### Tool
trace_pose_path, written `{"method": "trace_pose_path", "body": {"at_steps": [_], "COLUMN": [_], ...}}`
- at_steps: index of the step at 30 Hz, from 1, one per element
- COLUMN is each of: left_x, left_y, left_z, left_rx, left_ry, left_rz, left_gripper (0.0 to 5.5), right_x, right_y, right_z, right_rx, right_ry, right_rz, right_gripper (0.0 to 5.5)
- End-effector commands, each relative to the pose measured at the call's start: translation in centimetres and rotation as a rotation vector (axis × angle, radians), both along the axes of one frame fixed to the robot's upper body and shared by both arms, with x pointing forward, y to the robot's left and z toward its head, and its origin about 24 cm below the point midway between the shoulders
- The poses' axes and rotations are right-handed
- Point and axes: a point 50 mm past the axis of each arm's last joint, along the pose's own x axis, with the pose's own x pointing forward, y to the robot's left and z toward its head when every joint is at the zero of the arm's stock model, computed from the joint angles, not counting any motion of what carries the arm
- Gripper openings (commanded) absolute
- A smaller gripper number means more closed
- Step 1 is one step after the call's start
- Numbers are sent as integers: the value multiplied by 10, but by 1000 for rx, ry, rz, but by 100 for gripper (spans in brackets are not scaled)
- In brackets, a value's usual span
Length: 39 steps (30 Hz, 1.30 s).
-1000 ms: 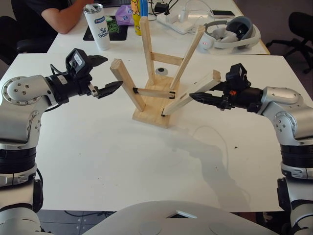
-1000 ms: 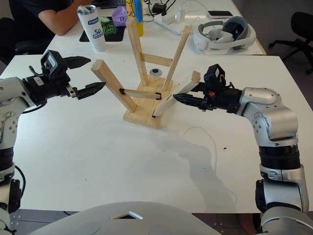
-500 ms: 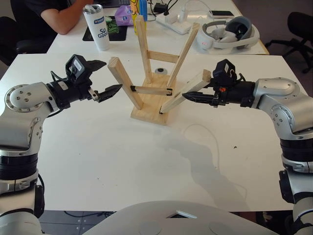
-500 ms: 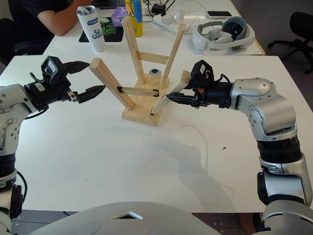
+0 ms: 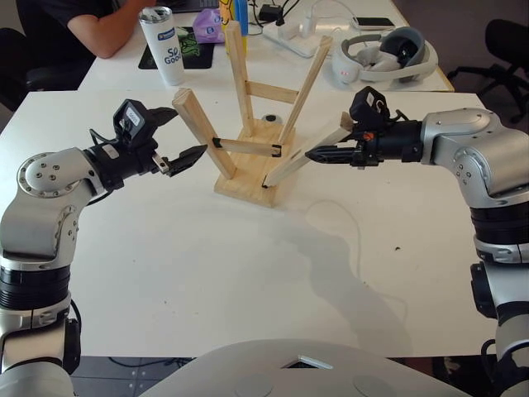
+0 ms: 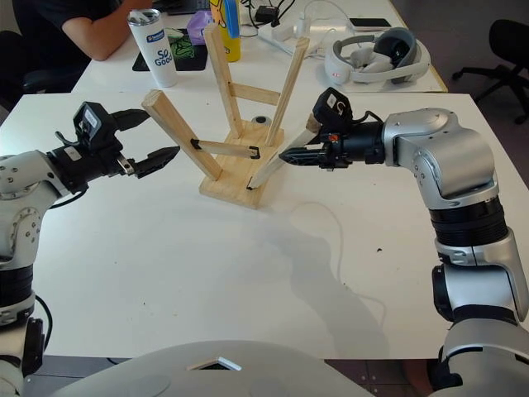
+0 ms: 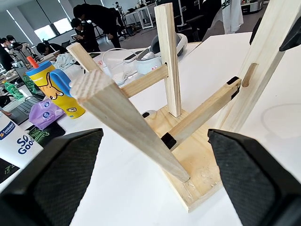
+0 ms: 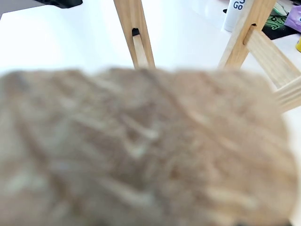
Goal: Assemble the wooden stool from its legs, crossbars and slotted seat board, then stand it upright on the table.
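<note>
Standing upside down between the pincers, the pale, square-cut wooden stool (image 5: 248, 153) rests its seat board (image 5: 238, 184) on the white surface (image 5: 207, 248). The left pincer (image 5: 190, 130) gapes wide beside one leg. The right pincer (image 5: 312, 155) lies along a slanted leg (image 5: 285, 168), its grip impossible to judge.

Stool (image 5: 248, 147): sitting upside down on the worktop (image 5: 207, 265).
Seat board (image 5: 240, 185): lying flat underneath.
Legs (image 5: 205, 134): pointing up, splaying outward, the right one leaning lowest.
Crossbars (image 5: 269, 91): one bridging the back legs, the front one's right end still free.
</note>
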Motion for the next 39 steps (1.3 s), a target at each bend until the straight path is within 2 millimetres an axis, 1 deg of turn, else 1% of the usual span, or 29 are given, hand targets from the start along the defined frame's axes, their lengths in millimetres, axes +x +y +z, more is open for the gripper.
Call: {"method": "trace_pose_path", "body": {"at_steps": [1, 5, 8, 15, 19, 22, 25, 28, 31, 33, 36, 39], "left_x": [-2, -3, -4, -6, -8, -10, -12, -12, -12, -13, -14, -16], "left_y": [1, 0, -1, -4, -6, -7, -7, -8, -10, -9, -8, -7], "left_z": [-2, -7, -9, -13, -16, -19, -21, -21, -21, -20, -21, -21], "left_rx": [-4, -16, -24, -45, -62, -73, -85, -90, -94, -95, -95, -99], "left_ry": [-6, 1, 2, -8, -8, -7, -7, -11, -12, -12, -11, -13], "left_rz": [17, 27, 37, 58, 73, 85, 100, 107, 106, 109, 117, 130], "left_gripper": [414, 414, 414, 414, 414, 414, 414, 414, 414, 414, 414, 414], "right_x": [1, 3, 7, 16, 17, 16, 13, 13, 16, 20, 23, 21], "right_y": [12, 22, 29, 37, 44, 50, 54, 53, 48, 43, 36, 29], "right_z": [-1, 3, 10, 29, 33, 32, 25, 7, -5, -6, -1, 2], "right_rx": [-25, -31, -35, -58, -83, -105, -145, -172, -175, -167, -144, -144], "right_ry": [20, 7, -13, -66, -78, -78, -61, -17, 5, 1, 8, 33], "right_rz": [48, 92, 121, 163, 208, 249, 296, 291, 233, 177, 118, 108], "right_gripper": [208, 208, 208, 208, 208, 207, 207, 207, 207, 206, 206, 206]}}
